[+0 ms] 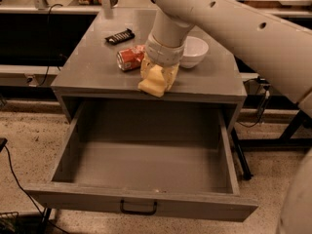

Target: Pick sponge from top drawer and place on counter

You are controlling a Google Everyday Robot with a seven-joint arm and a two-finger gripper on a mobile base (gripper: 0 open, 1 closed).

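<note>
My gripper (157, 81) hangs from the big white arm over the front edge of the grey counter (87, 67). It is shut on the pale yellow sponge (151, 87), which sits low over the counter's front lip, just above the drawer opening. I cannot tell whether the sponge touches the counter. The top drawer (146, 167) is pulled fully out below, and its inside shows nothing. Its dark pull handle (139, 209) is centred on the front panel.
A red soda can (129, 58) lies on its side just left of the gripper. A white bowl (195, 50) stands just right of it. A dark candy bar (120, 36) lies further back. Cables and dark table legs (292, 130) are at the right.
</note>
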